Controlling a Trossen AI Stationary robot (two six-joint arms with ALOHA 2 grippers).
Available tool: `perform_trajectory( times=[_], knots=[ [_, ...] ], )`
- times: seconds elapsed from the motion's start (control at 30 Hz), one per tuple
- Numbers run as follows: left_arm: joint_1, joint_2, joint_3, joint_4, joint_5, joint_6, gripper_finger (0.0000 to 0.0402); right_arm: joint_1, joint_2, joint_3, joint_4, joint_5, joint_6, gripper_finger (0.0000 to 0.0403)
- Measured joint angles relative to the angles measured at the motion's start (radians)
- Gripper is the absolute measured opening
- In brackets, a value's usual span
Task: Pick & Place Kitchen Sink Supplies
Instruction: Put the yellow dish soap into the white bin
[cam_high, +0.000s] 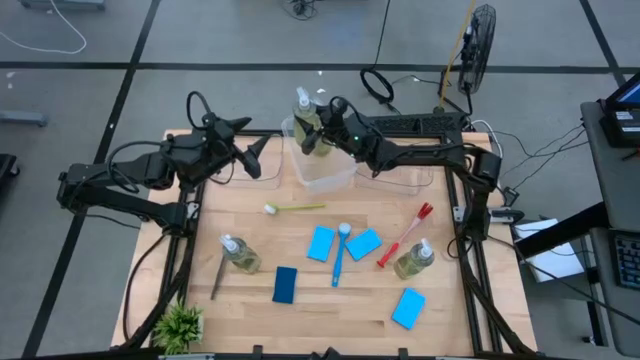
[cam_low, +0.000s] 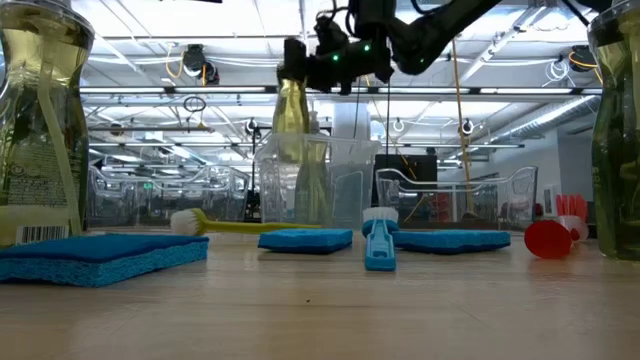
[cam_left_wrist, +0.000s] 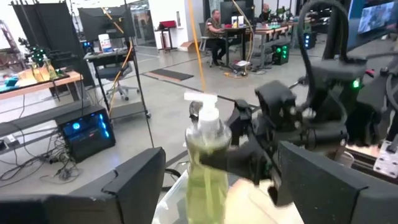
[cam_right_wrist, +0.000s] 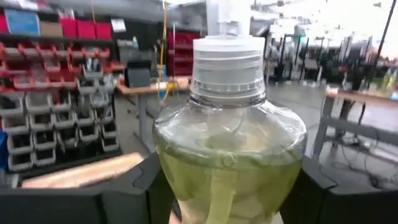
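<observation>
My right gripper (cam_high: 318, 128) is shut on a clear bottle of yellow-green liquid with a white pump top (cam_high: 304, 112), over the clear bin (cam_high: 325, 178) at the table's far middle. In the low view the bottle's lower part (cam_low: 311, 190) shows behind the bin's wall. My left gripper (cam_high: 256, 156) stands open to the left of the bin, level, pointing at the bottle. Two more bottles (cam_high: 240, 255) (cam_high: 413, 258), several blue sponges (cam_high: 320, 243) and the green (cam_high: 295, 208), blue (cam_high: 340, 255), red (cam_high: 405, 235) and dark (cam_high: 218, 275) brushes lie on the tabletop. My right gripper pinches the bottle's body below its shoulder (cam_right_wrist: 166, 182) between its two fingers (cam_right_wrist: 134, 186), one on each side. The fingers come in about level from the table's right. The bottle stands upright, pump top up; whether its base rests on the bin's floor I cannot tell.
A second clear bin (cam_low: 460, 200) stands to the right of the first, under my right arm. A small green potted plant (cam_high: 180, 325) sits at the near left corner. People sit at desks in the room beyond the table.
</observation>
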Motion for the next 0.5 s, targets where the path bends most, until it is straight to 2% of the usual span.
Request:
perform_trajectory(
  times=[0.33, 0.5],
  knots=[
    [0.004, 0.0, 0.0, -0.004, 0.001, -0.01, 0.0321, 0.005, 0.076, 0.002, 0.065, 0.036, 0.01, 0.0202],
    [0.004, 0.0, 0.0, -0.005, 0.001, -0.018, 0.0315, 0.005, 0.108, 0.002, 0.062, 0.055, 0.009, 0.0202]
  ],
)
